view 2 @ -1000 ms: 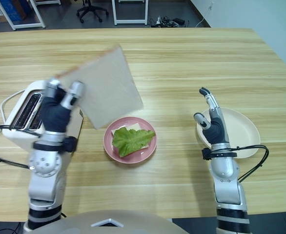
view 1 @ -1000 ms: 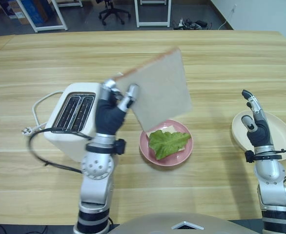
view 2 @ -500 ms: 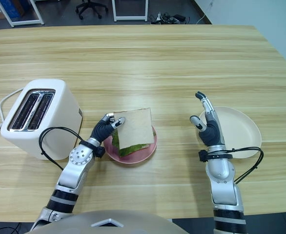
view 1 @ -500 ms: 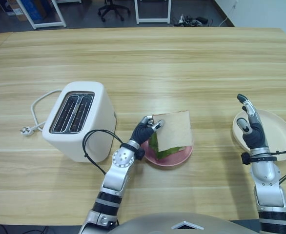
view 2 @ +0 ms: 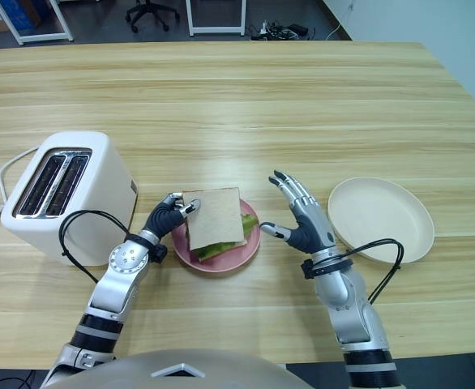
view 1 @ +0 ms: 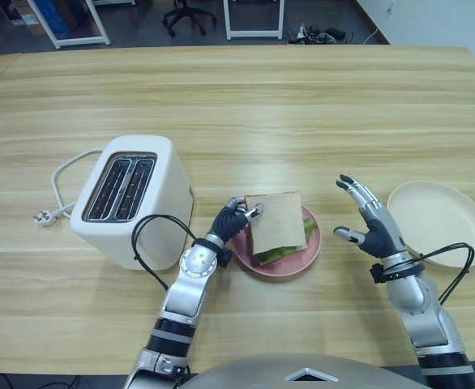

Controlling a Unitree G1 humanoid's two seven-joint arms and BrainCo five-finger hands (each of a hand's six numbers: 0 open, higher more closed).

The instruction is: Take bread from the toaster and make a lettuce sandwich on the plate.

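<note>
Square tan bread slice (view 1: 276,225) now lies flat on the green lettuce leaf (view 1: 309,229) in the round pink plate (view 1: 290,268) (it was tilted 0.5 s ago). Left robot hand (view 1: 231,220) still pinches the slice's left corner. Right robot hand (view 1: 373,230) has moved off the round cream plate (view 1: 440,223) to just right of the pink plate, fingers spread, holding nothing. White two-slot toaster (view 1: 132,207) sits left of it on the wooden counter (view 1: 302,105).

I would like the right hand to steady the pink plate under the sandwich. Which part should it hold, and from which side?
Probably the bare right rim of the pink plate, coming from the right. The bread slice and lettuce cover the middle, the left hand grips the slice's left edge, and the open right hand is beside that rim, not touching.
</note>
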